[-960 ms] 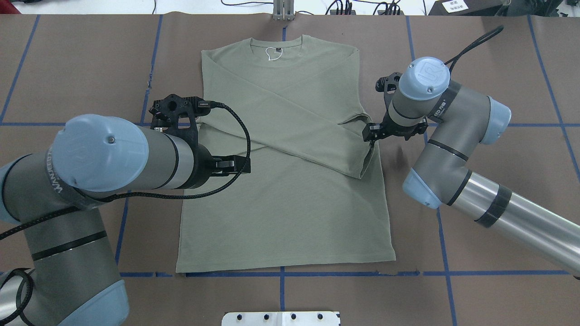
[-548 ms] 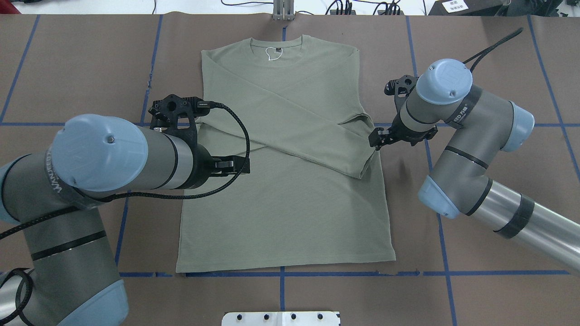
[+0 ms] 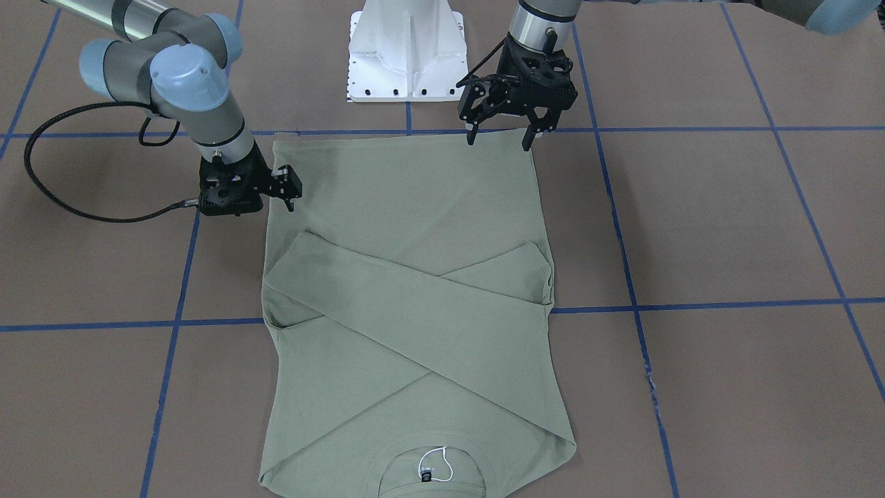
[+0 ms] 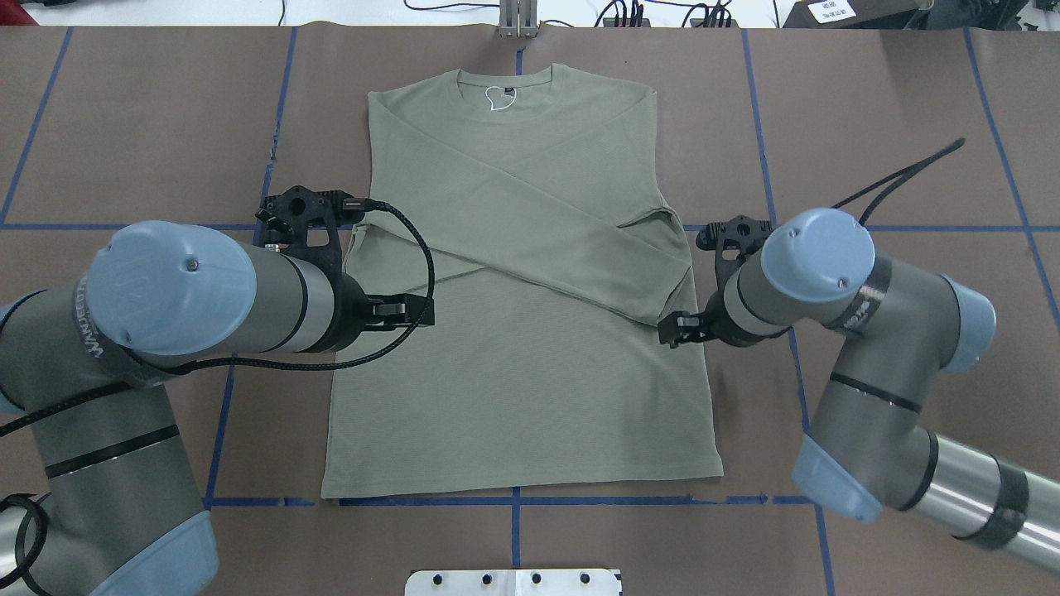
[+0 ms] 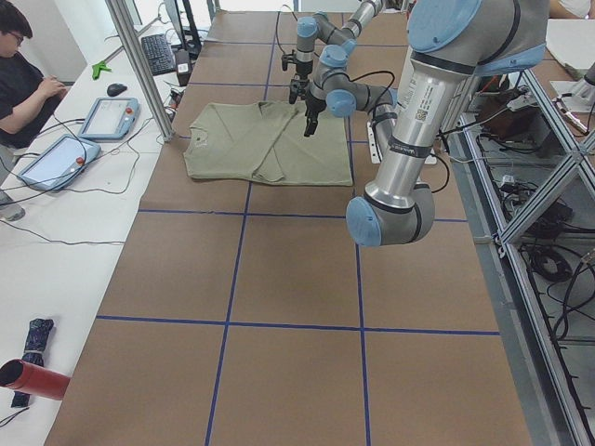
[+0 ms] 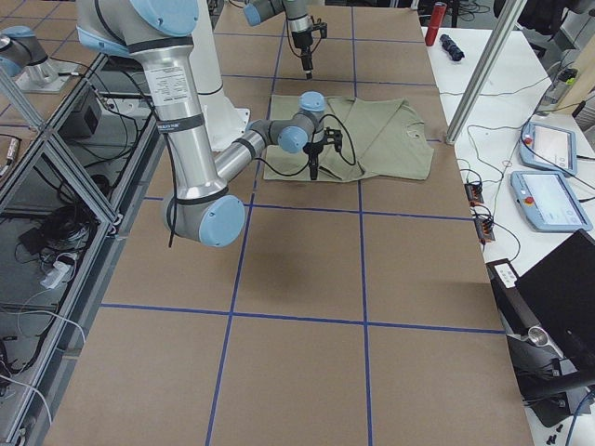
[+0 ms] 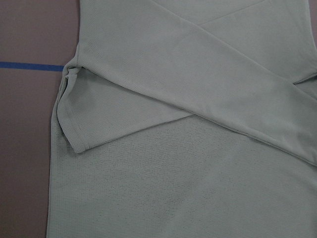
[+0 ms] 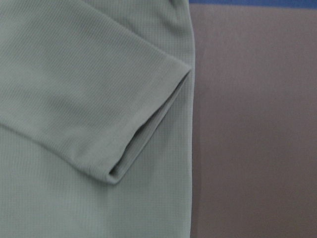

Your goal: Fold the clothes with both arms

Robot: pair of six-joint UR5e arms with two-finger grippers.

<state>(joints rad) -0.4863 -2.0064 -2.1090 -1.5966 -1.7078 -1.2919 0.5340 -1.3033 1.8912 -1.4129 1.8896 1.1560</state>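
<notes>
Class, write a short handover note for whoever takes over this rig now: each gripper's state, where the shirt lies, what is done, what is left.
Left gripper: open, empty, above the shirt's left side.
Right gripper: at the shirt's right edge by a cuff; open.
Shirt: flat on the table, collar away from the robot.
Done: both sleeves crossed over the chest.
Left: likely folding the body, hem towards collar.

Robotics laboratory: blue-taped grid table (image 4: 124, 124) under the left gripper (image 3: 498, 142), teach pendants (image 5: 107, 116) and seated person (image 5: 23, 84) beyond it

Brown table (image 4: 124, 124) with blue tape lines (image 4: 994, 228)
</notes>
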